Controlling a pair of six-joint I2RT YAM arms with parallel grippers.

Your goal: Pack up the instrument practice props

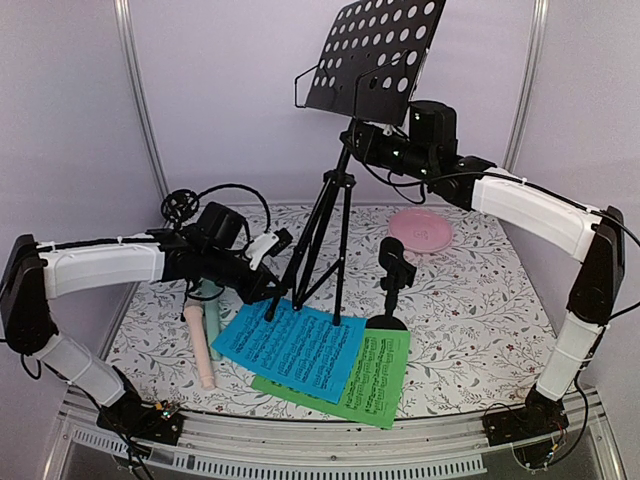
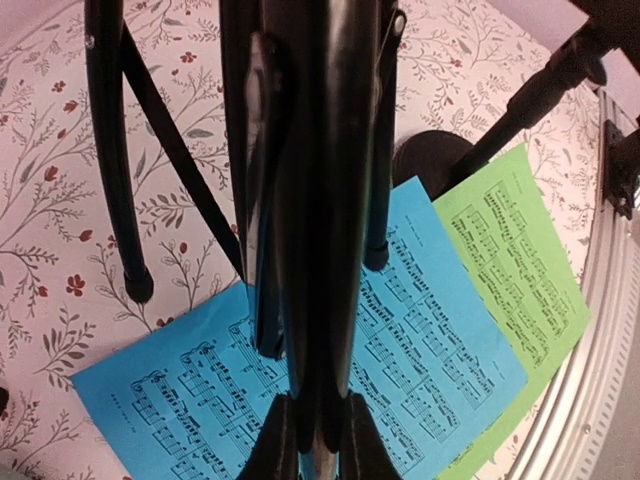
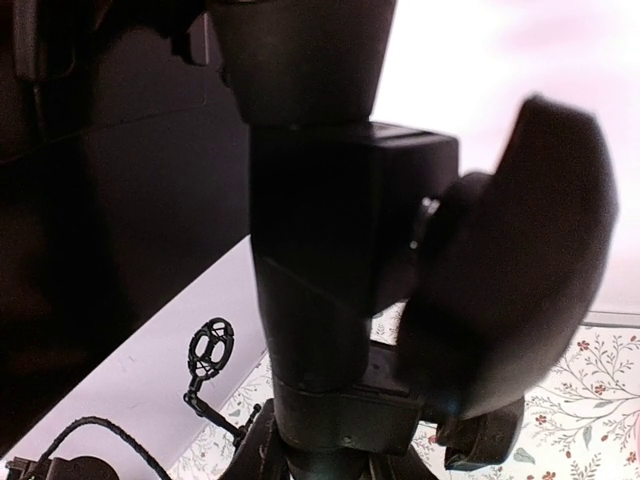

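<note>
The black perforated music rack (image 1: 375,55) is held tilted above mid table. My left gripper (image 1: 272,288) is shut on one tripod leg (image 2: 320,200) just above the blue music sheet (image 1: 290,345), which also shows in the left wrist view (image 2: 430,330). The green music sheet (image 1: 375,378) lies partly under the blue one. My right gripper (image 1: 357,135) is shut on the rack's neck block (image 3: 340,270) under the desk, beside its clamp knob (image 3: 510,290). The pink toy microphone (image 1: 200,345) and the mint one (image 1: 212,312) lie at the left. One black mic support (image 1: 395,275) stands right of the tripod, another (image 1: 180,205) at the back left.
A round pink plate (image 1: 420,230) lies at the back right on the floral tablecloth (image 1: 480,330). A metal rail (image 1: 320,450) runs along the near edge. Pale walls enclose the back and sides. The mic support's round base (image 2: 430,160) sits close to the tripod feet.
</note>
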